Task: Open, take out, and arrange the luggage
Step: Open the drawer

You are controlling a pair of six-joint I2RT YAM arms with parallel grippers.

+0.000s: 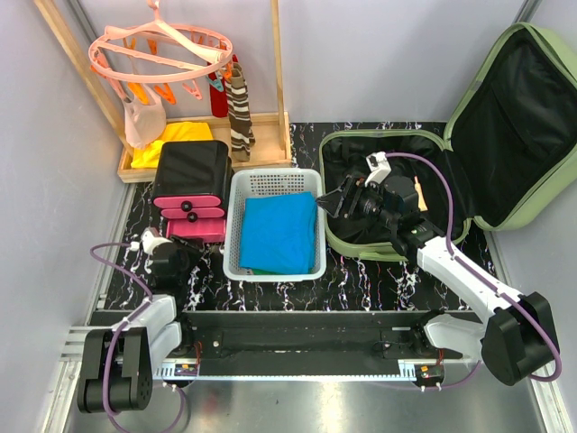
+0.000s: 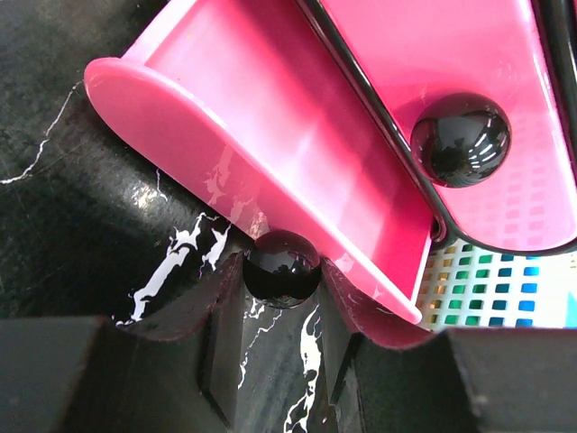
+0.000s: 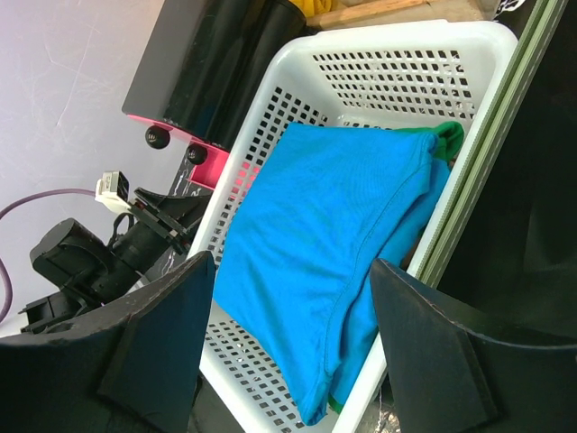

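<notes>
Luggage (image 1: 509, 126): open at the right rear of the worktop (image 1: 361, 280), lid tipped back against the wall, black lining showing. Your right fingers (image 3: 162, 343): spread wide, holding nothing, over the luggage's left rim, beside the white basket (image 1: 270, 183) of blue cloth (image 1: 278, 233). Your left fingers (image 2: 171, 325): closed on the black knob (image 2: 281, 268) of a pink drawer (image 2: 270, 153).

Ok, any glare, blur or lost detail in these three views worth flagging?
Top external: sharp, evenly lit, though the black lining of the luggage swallows detail. Left wrist: bright reflections on the knob and pink drawer; left claw in the foreground is soft. Right wrist: blue cloth and basket crisp; right claw dark and blurred.
</notes>
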